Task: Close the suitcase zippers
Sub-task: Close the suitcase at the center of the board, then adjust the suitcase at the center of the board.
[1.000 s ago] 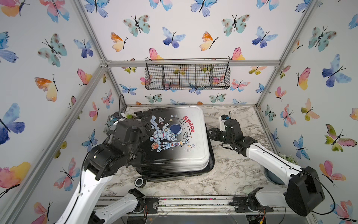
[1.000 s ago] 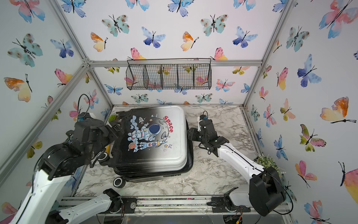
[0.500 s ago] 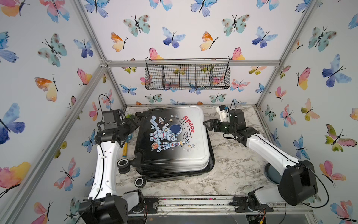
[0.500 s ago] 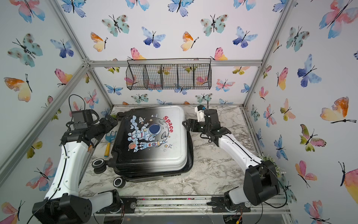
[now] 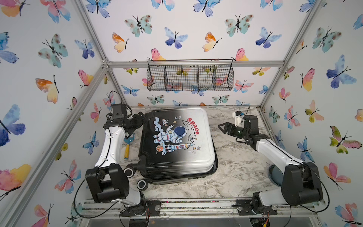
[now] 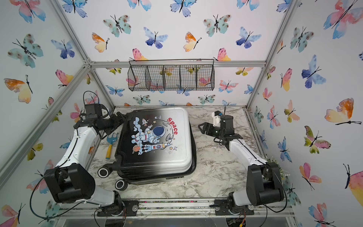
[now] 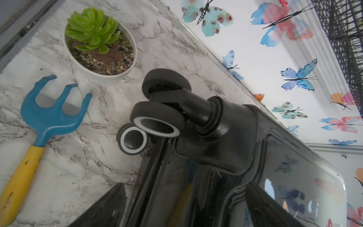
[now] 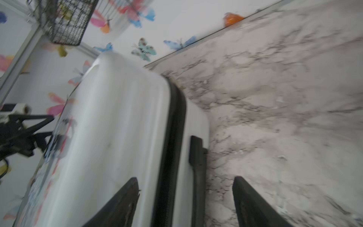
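The suitcase (image 5: 176,141) lies flat on the table (image 5: 235,167) between both tools. The left tool (image 5: 142,118) is spread wide, close to its wheels (image 7: 133,140). The right tool (image 5: 220,127) is spread too, facing the zippers (image 8: 172,137), not touching. The shell looks hard and slippery, so pinch a small pull; none shows.

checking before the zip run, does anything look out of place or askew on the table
Nothing spilled or broken. The suitcase lies flat and roughly square to the table's edges, its black lower shell showing past the upper one on the right. A toy rake lies loose beside its wheels.
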Action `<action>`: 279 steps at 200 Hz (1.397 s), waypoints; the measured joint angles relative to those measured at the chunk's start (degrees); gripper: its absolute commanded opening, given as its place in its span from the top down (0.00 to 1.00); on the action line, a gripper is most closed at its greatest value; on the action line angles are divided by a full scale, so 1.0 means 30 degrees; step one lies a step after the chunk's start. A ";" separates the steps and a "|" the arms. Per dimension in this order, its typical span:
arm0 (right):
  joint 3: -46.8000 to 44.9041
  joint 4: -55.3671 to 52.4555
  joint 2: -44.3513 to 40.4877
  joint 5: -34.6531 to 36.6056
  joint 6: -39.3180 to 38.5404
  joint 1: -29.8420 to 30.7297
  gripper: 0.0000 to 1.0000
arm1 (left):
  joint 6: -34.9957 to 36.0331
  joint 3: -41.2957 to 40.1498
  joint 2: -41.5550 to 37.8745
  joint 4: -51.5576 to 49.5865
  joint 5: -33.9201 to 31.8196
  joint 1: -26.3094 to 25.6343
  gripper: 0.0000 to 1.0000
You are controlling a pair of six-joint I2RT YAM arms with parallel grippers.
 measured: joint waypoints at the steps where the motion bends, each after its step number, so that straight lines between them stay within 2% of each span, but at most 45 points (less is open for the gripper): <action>1: 0.0000 -0.0058 0.0044 0.0022 0.0007 -0.0051 0.23 | 0.0000 0.0000 0.0000 0.0000 0.0000 0.0000 0.06; 30: 0.0000 -0.0328 0.1239 0.0073 0.0015 0.0066 0.30 | 0.0029 0.0372 0.0648 0.0015 0.0153 -0.0495 0.06; 69: 0.0401 -0.1093 0.4204 -0.0131 -0.0772 0.0444 0.37 | -0.0036 0.1304 0.1923 0.0532 0.0197 -0.1508 0.06; 93: 0.0466 -0.1858 0.4612 -0.0066 -0.1333 0.0925 0.40 | 0.0051 0.2426 0.2856 0.0350 -0.0051 -0.2171 0.06; 115: 0.0707 -0.1938 0.4605 -0.0087 -0.1523 0.2171 0.42 | 0.0058 0.3585 0.3745 0.0087 -0.0255 -0.2506 0.07; 135: 0.0576 -0.1960 0.4262 0.0306 -0.1501 0.3257 0.44 | 0.0080 0.4517 0.4503 -0.0117 -0.0401 -0.2820 0.07; 174: -0.0845 -0.2528 0.2514 0.1056 -0.1282 0.3781 0.46 | 0.0321 0.6768 0.6273 -0.0291 -0.0852 -0.3767 0.08; 207: -0.2288 -0.3140 0.0634 0.2594 -0.0561 0.5333 0.47 | 0.0882 0.9646 0.8502 -0.0240 -0.1632 -0.4889 0.09; 240: -0.3096 -0.4109 -0.0605 0.2812 -0.0379 0.6615 0.47 | 0.1683 1.2837 1.0746 -0.0386 -0.2018 -0.5887 0.10; 261: -0.2994 -0.5355 -0.0911 0.3883 -0.0721 0.7759 0.44 | 0.2062 1.5147 1.2284 -0.0466 -0.2186 -0.6666 0.11; 279: -0.3067 -0.5508 -0.1297 0.4495 -0.0612 0.8670 0.42 | 0.2098 1.6079 1.2837 0.0000 -0.1938 -0.7118 0.11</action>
